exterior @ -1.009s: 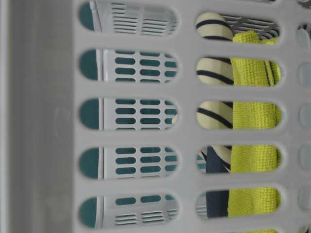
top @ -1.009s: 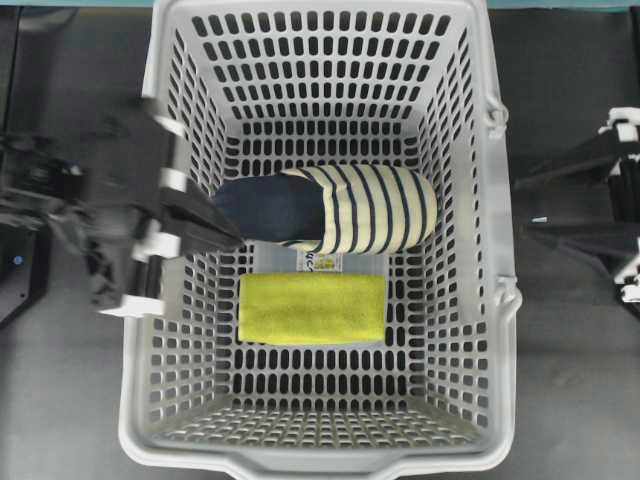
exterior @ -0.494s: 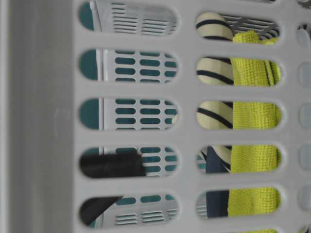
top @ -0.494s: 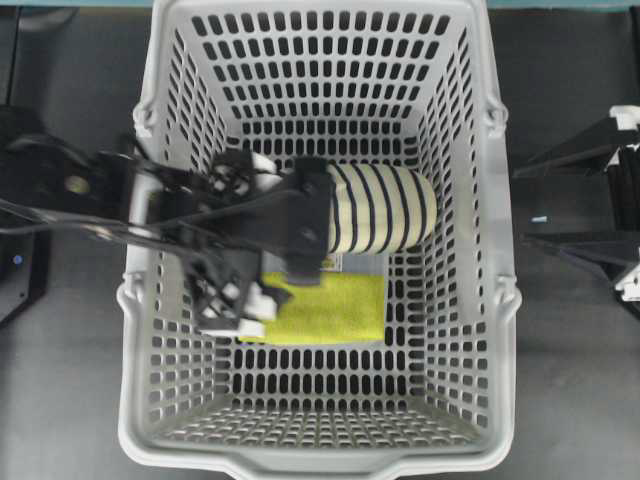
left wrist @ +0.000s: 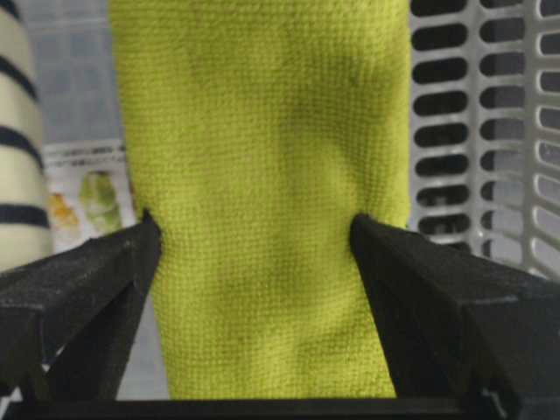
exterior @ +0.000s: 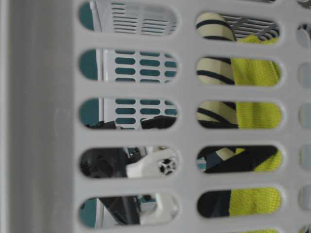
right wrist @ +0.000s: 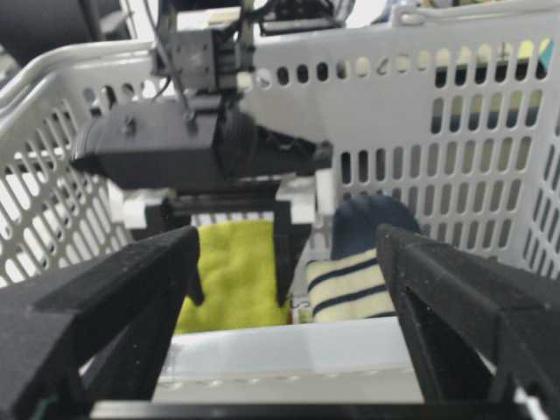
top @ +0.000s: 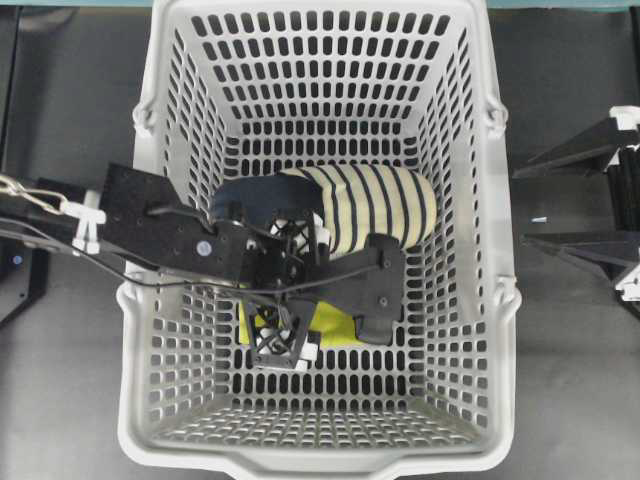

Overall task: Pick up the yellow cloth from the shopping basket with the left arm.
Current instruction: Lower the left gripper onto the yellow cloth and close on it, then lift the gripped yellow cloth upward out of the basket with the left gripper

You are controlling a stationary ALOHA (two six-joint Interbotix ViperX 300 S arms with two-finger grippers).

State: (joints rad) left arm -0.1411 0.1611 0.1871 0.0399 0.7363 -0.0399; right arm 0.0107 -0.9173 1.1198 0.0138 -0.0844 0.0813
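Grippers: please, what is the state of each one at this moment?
Left gripper: open, jaws on either side of the yellow cloth, not closed on it.
Right gripper: open, holding nothing, outside the shopping basket.

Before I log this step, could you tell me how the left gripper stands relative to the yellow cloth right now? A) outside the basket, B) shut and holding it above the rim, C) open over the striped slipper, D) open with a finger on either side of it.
D: in the left wrist view the left gripper is open, its fingers flanking the yellow cloth on the floor of the shopping basket.
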